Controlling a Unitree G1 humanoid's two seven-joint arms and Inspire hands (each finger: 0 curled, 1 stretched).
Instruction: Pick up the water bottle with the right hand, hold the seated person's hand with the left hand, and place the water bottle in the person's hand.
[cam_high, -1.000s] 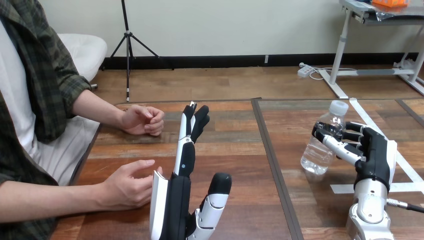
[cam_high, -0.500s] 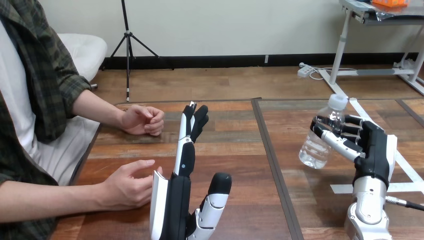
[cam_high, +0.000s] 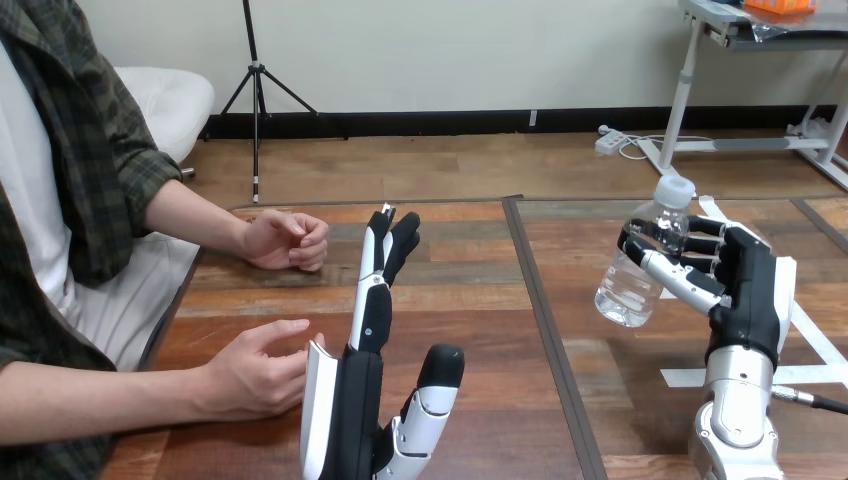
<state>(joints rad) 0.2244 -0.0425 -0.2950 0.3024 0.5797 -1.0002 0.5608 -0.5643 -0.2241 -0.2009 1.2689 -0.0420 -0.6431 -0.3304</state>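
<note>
Two robot hands of mine are shown over the wooden worktop (cam_high: 470, 300).

Right robot hand (cam_high: 745, 290), at the right of the view: it is closed round the water bottle (cam_high: 627, 292). The fingers (cam_high: 705, 245) and thumb are wrapped about the bottle's upper body, just below the white cap. The bottle is clear and tilted, with the cap leaning toward my right and the base swung toward the middle of the worktop. I cannot tell whether the base touches the surface. Strips of white tape (cam_high: 690, 376) lie on the worktop beside and beyond this arm.

Left robot hand (cam_high: 360, 400), low in the middle of the view: it is open and holds nothing. It stands edge-on with its fingers straight and pointing away from me (thumb spread to the right).

Just beside its white back shell lies the person's nearer hand (cam_high: 255, 372), loosely open with the fingertips at the shell; I cannot tell whether they touch it. The person's farther hand (cam_high: 287, 240) rests curled on the worktop, well apart from the bottle.
</note>
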